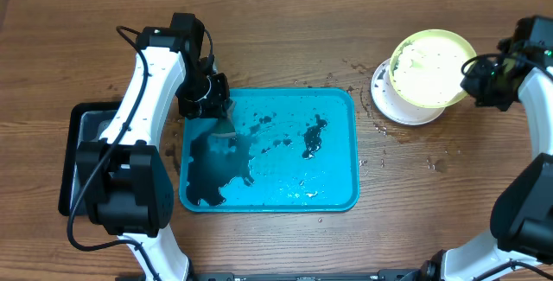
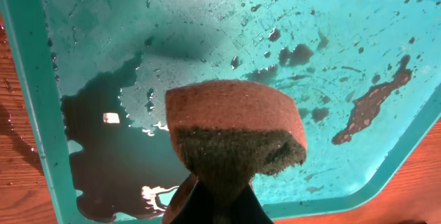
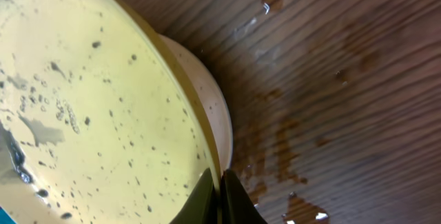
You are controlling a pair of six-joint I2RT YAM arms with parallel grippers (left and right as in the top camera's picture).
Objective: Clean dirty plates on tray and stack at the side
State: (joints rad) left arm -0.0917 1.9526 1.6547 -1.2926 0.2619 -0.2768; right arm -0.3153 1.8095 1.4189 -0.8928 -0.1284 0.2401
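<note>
My right gripper is shut on the right rim of a yellow-green plate and holds it tilted above a white plate on the table at the right. In the right wrist view the fingers pinch the rim of the yellow-green plate; its face shows dark specks and water drops, and the white plate peeks out underneath. My left gripper hangs over the left part of the turquoise tray, shut on a brown sponge. No plate lies on the tray.
The tray holds a dark puddle at its front left and a black smear near the middle. A black tray lies under the left arm. Wet patches spot the wood near the white plate.
</note>
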